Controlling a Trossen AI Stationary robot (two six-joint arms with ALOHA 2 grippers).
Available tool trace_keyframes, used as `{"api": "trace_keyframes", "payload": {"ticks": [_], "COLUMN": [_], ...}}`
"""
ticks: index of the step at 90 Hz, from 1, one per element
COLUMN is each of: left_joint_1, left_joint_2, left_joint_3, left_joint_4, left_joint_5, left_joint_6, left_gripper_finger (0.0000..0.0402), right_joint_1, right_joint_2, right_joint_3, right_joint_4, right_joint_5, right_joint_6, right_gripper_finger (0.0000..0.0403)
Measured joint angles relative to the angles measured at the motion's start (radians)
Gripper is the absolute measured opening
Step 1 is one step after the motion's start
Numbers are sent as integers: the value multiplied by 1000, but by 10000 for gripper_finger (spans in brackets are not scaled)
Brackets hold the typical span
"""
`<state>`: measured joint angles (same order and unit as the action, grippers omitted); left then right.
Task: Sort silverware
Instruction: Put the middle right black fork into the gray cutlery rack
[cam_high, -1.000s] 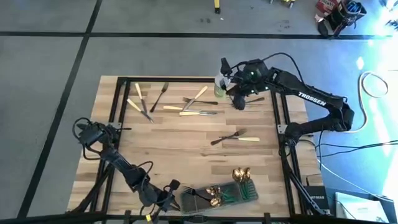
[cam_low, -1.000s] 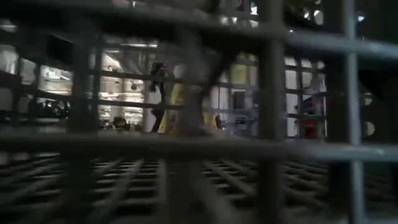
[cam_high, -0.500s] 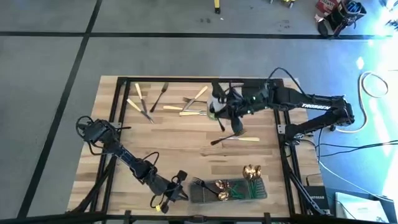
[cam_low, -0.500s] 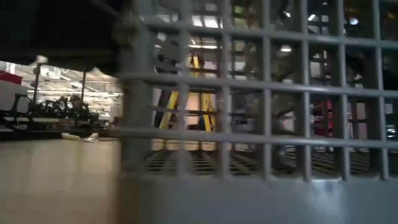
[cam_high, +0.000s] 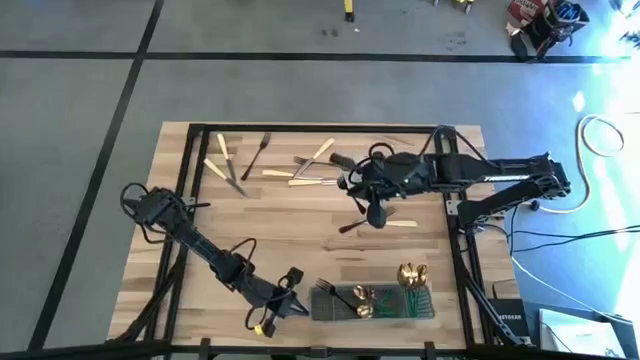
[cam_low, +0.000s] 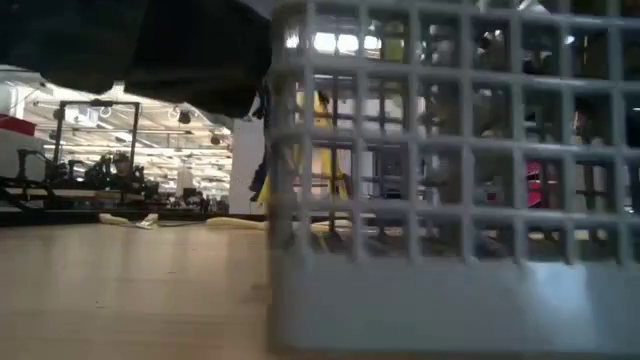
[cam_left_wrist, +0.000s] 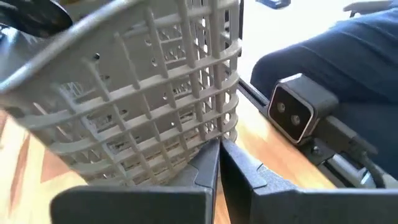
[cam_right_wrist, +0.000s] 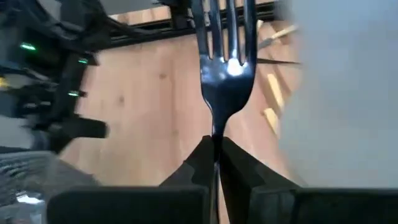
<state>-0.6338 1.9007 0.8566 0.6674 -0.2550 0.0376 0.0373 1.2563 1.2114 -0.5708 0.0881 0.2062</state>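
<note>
A: At the counter's (cam_high: 300, 250) far left corner, a loose bunch of silverware: cream-handled knives (cam_high: 222, 168) and a dark fork (cam_high: 257, 155), all lying flat.

B: Left hand?

A: Left hand (cam_high: 292, 305) is low at the near edge, just left of the grey mesh caddy (cam_high: 372, 303). From its wrist camera the fingers (cam_left_wrist: 205, 171) are pressed together with the tips against the caddy's (cam_left_wrist: 155, 93) wall. Closed, nothing seen between them.

B: What's in the caddy?

A: Dark fork (cam_high: 335, 293) at its left end, gold spoons (cam_high: 410, 273) standing at its right end, green handles beside them. Low camera only shows the mesh wall (cam_low: 450, 200) close up, contents not readable.

B: Middle of the counter?

A: More pieces at the far side: cream-handled ones (cam_high: 310, 175) in a cluster. Nearer the centre, one dark fork crossing a cream-handled piece (cam_high: 385, 222).

B: Right hand?

A: Right hand (cam_high: 374, 212) sits over the centre-right, just above that crossed pair. Closed on a dark fork (cam_right_wrist: 225, 68), clamped on the handle with the tines pointing away from the wrist. Fork is up off the wood.

B: Spray bottle?

A: Can't pick it out; the right arm (cam_high: 480, 175) covers that spot.
</note>
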Motion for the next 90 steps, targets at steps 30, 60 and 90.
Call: {"api": "trace_keyframes", "payload": {"ticks": [30,60,90], "left_joint_1": [-13,-27,-26], "left_joint_2": [-2,-2,-2], "left_joint_3": [0,1,1], "left_joint_4": [-8,-10,-1], "left_joint_5": [-4,-18,-19], "left_joint_6": [-17,-26,-29], "left_gripper_finger": [0,0,0], "right_joint_1": [-2,-49,-187], "right_joint_2": [-5,-99,-109], "right_joint_3": [-179,-467,-534], "right_joint_4": [164,406,286], "right_joint_5": [3,-17,-88], "right_joint_6": [-1,31,108], "right_gripper_finger": [0,0,0]}}
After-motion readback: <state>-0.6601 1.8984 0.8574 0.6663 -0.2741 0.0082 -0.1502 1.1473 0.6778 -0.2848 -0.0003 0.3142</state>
